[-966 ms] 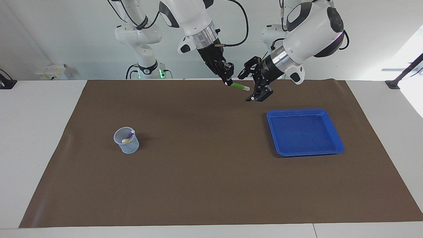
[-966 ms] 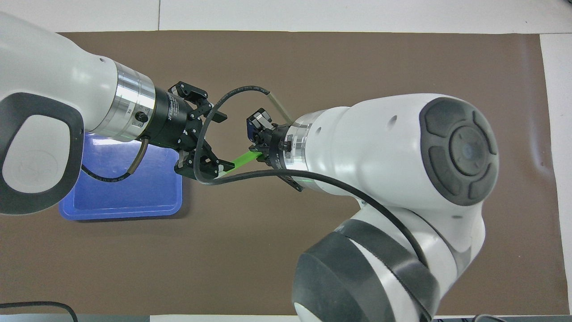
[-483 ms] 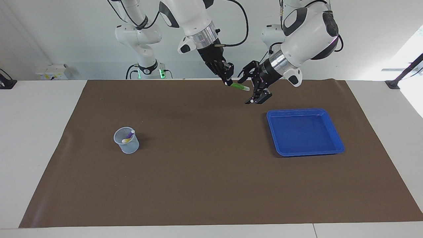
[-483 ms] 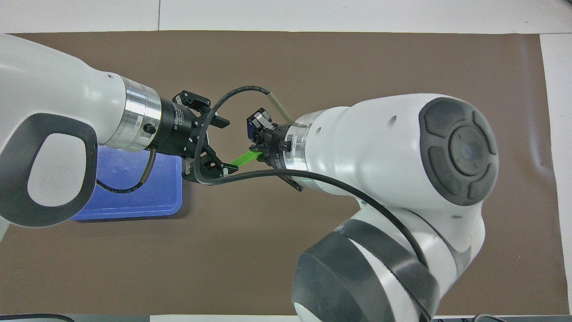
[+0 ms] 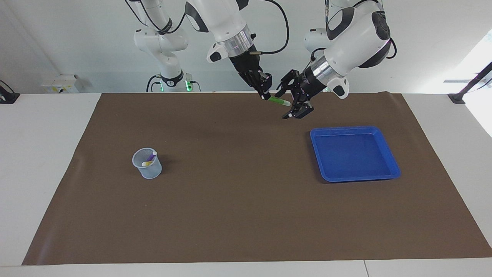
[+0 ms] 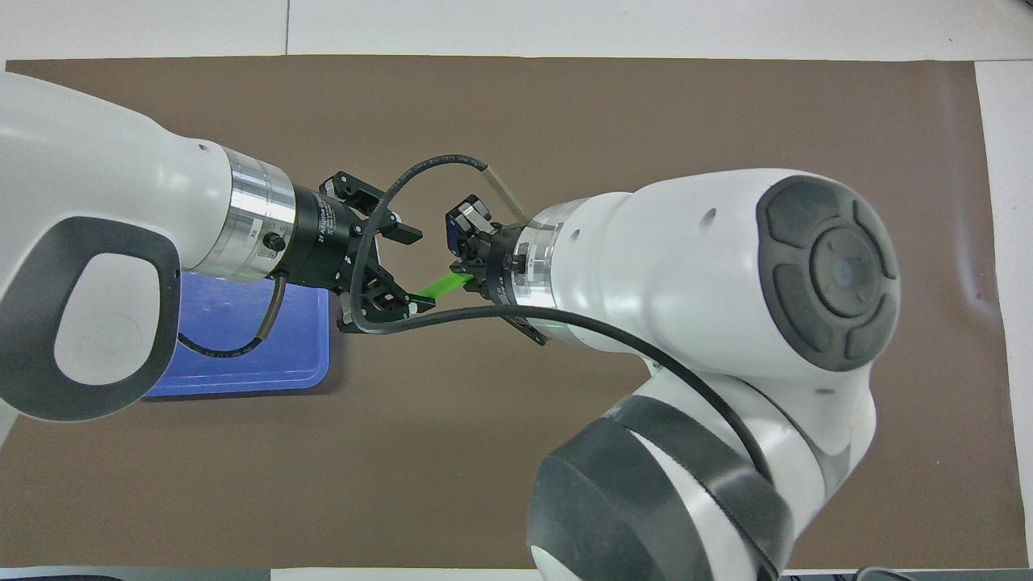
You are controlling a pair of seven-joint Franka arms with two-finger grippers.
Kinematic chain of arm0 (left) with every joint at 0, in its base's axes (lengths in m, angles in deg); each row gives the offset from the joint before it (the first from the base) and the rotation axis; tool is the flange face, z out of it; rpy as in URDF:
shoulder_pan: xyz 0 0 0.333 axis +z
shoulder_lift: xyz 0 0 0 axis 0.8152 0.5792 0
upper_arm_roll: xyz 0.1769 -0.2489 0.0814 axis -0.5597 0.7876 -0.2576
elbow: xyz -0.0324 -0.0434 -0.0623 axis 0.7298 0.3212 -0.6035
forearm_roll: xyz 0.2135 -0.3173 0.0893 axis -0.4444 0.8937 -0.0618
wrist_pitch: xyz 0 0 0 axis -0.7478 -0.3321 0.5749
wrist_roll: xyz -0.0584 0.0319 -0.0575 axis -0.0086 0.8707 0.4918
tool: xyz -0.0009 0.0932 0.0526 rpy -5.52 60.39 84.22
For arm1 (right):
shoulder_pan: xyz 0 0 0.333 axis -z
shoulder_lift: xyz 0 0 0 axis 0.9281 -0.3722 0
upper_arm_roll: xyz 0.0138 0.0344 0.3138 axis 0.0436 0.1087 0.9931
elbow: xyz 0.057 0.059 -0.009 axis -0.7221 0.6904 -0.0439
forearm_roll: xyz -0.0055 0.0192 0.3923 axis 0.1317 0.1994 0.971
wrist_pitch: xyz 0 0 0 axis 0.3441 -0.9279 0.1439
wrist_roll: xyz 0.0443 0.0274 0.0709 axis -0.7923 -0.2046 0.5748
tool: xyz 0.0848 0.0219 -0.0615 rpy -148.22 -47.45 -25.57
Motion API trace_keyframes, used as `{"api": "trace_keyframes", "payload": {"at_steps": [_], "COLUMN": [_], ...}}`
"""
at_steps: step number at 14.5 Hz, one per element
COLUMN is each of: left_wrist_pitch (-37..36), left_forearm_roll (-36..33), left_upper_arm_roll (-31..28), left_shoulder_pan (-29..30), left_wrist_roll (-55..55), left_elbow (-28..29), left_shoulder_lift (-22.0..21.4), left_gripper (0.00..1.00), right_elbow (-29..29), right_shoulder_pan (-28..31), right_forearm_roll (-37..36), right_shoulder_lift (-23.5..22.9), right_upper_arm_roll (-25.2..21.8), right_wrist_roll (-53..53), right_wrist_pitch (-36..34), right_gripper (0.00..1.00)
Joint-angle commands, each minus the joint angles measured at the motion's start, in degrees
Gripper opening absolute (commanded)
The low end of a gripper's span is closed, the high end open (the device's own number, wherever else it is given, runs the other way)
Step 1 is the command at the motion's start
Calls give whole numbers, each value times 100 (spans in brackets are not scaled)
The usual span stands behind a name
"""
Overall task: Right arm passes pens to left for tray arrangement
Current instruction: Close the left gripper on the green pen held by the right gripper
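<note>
My right gripper [image 5: 265,95] is shut on the green pen [image 5: 279,101], holding it in the air over the middle of the mat with its pale tip pointing toward the left arm's end. My left gripper [image 5: 282,104] is open, and its two fingers straddle that pale tip. In the overhead view the green pen [image 6: 442,284] bridges the left gripper [image 6: 415,270] and the right gripper [image 6: 470,266]. The blue tray [image 5: 355,129] lies on the mat with nothing in it. The purple pen [image 5: 150,156] and yellow pen [image 5: 145,164] stand in a mesh cup.
The pale-blue mesh cup [image 5: 147,168] stands on the brown mat [image 5: 238,200] toward the right arm's end. In the overhead view the blue tray [image 6: 242,355] is partly covered by the left arm, and the right arm hides the cup.
My left gripper has moved in toward the green pen and its fingers have narrowed around the pale tip. The right gripper and the pen have stayed still.
</note>
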Motion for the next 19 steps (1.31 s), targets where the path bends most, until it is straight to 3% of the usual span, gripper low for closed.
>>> {"api": "trace_keyframes", "payload": {"at_steps": [1,5,12,19], "left_wrist_pitch": [70,52,-10,-62], "left_forearm_roll": [96,96,96,227], "left_upper_arm_roll": [-45,-45,-54,-36], "left_shoulder_pan": [-59,-50,-41,-68], "left_wrist_roll": [66,57,40,-13], "left_elbow": [199,199,199,277], "left_shoulder_lift": [-174,-174,-183,-253], "left_gripper": [74,70,44,35], "right_elbow": [-106,-97,-79,-62], "right_shoulder_pan": [48,48,48,39], "right_forearm_roll": [-121,-121,-121,-121], "right_shoulder_lift": [-89,-89,-89,-80], "right_upper_arm_roll": [84,84,84,84], "right_wrist_roll": [-101,-92,-83,-100], "right_wrist_pitch": [29,55,64,56], "right_gripper": [0,0,0,0]}}
